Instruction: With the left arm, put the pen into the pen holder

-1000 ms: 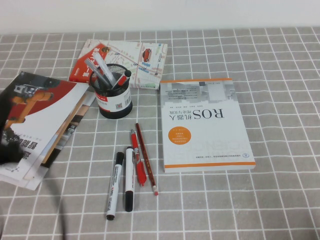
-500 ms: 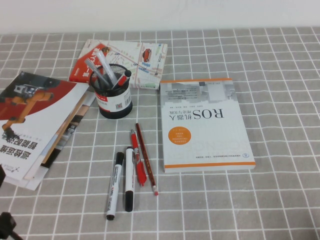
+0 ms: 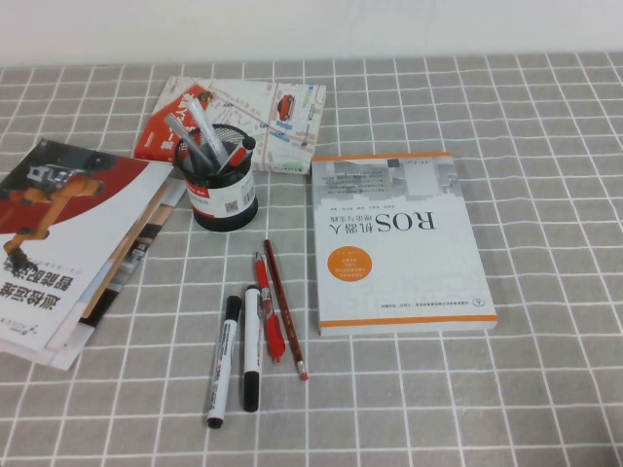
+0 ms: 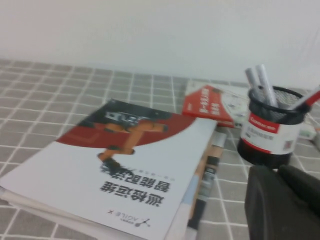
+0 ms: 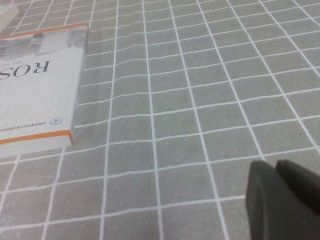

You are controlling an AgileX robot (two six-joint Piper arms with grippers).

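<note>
The black mesh pen holder (image 3: pixel 223 197) with a red-and-white label stands left of centre on the table. A red pen with a black part (image 3: pixel 238 153) leans in it beside two grey markers (image 3: pixel 195 131). The holder (image 4: pixel 270 134) and the red pen's end (image 4: pixel 311 97) also show in the left wrist view. My left gripper (image 4: pixel 277 170) is shut and empty, well above the table toward the near left corner. My right gripper (image 5: pixel 275 165) is shut and empty over bare cloth. Only a bit of my right arm shows in the high view, in the near right corner.
An all-red pen with a clip (image 3: pixel 268 306), a slim dark-red pencil (image 3: pixel 283 309) and two white markers (image 3: pixel 238 350) lie in front of the holder. A ROS book (image 3: pixel 399 243) lies to the right, a stack of booklets (image 3: pixel 68 243) to the left, and a map booklet (image 3: pixel 243 122) behind.
The left arm, a dark blur over the booklets a second ago, has drawn back toward the near left corner and left the high view. The objects on the table have not moved.
</note>
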